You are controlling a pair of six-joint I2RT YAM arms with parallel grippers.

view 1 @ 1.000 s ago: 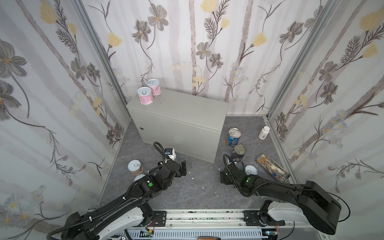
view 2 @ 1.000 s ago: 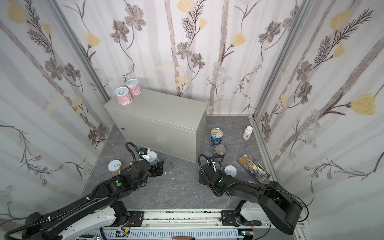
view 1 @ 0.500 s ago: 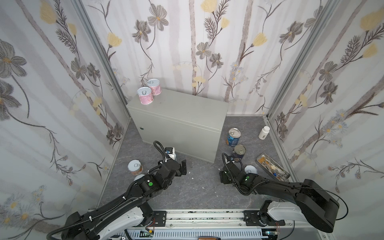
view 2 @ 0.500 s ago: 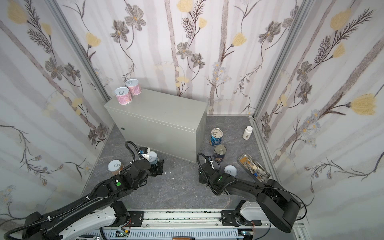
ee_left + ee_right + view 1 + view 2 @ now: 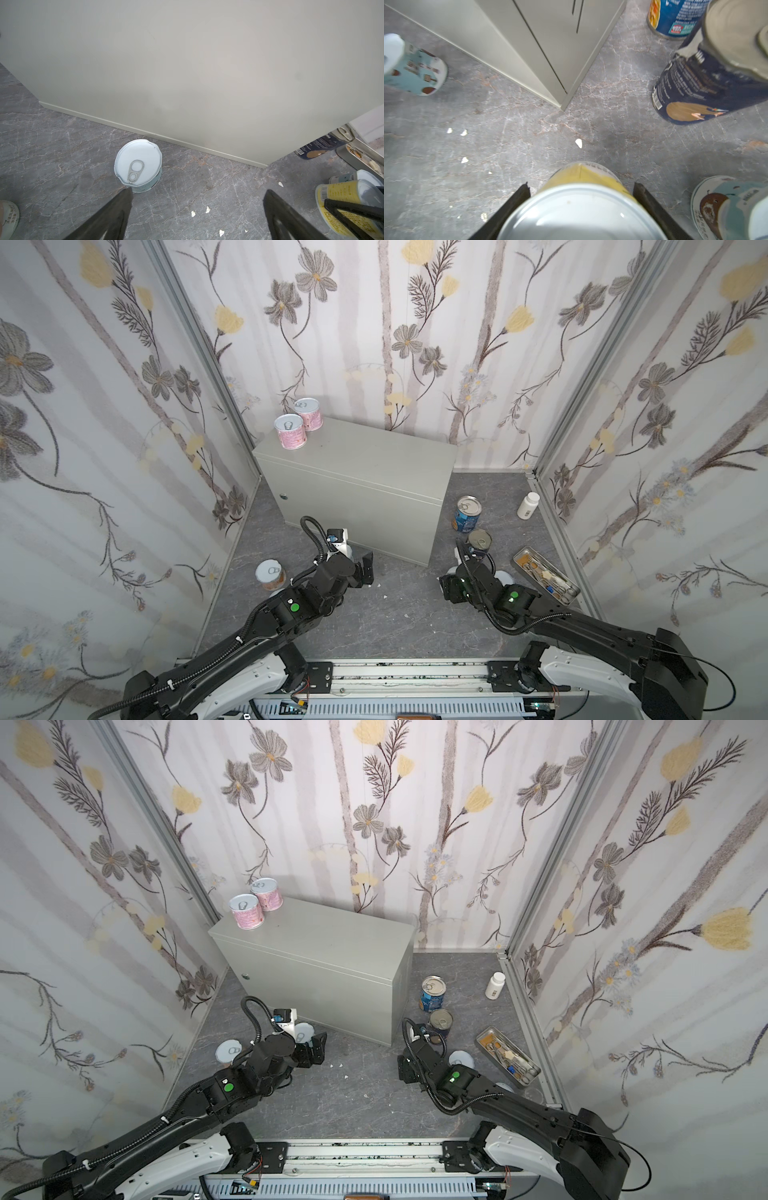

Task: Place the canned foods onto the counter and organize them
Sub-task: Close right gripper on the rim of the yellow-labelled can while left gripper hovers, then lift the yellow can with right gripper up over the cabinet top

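Two black robot arms reach in from the near edge of a floral-papered booth, over a dark marbled floor (image 5: 399,614). The right pincer (image 5: 581,187) is pinching a yellow can (image 5: 581,216), with one black finger against each side of the label. The can stands upright in the grip, its lid facing the wrist camera. The grey metal desk (image 5: 353,464) where the can belongs lies farther away and to the left of this pincer, and its near right corner is the closest part. Its flat top sits well above the floor, so I judge the coming move turns on raising the can before carrying it far and left. Two pink cans (image 5: 291,436) stand together at the desk's far left corner. The left pincer (image 5: 197,191) is spread wide and empty, well above the floor. A pale blue can (image 5: 138,164) stands upright just ahead of one of its fingers, close to the desk's front, and the left arm is the nearer one to it. A tall blue can (image 5: 466,514) and a navy can (image 5: 478,541) stand on the floor to the right of the desk. In both top views the yellow can is hidden under the right wrist, so I cannot tell whether it has left the floor.
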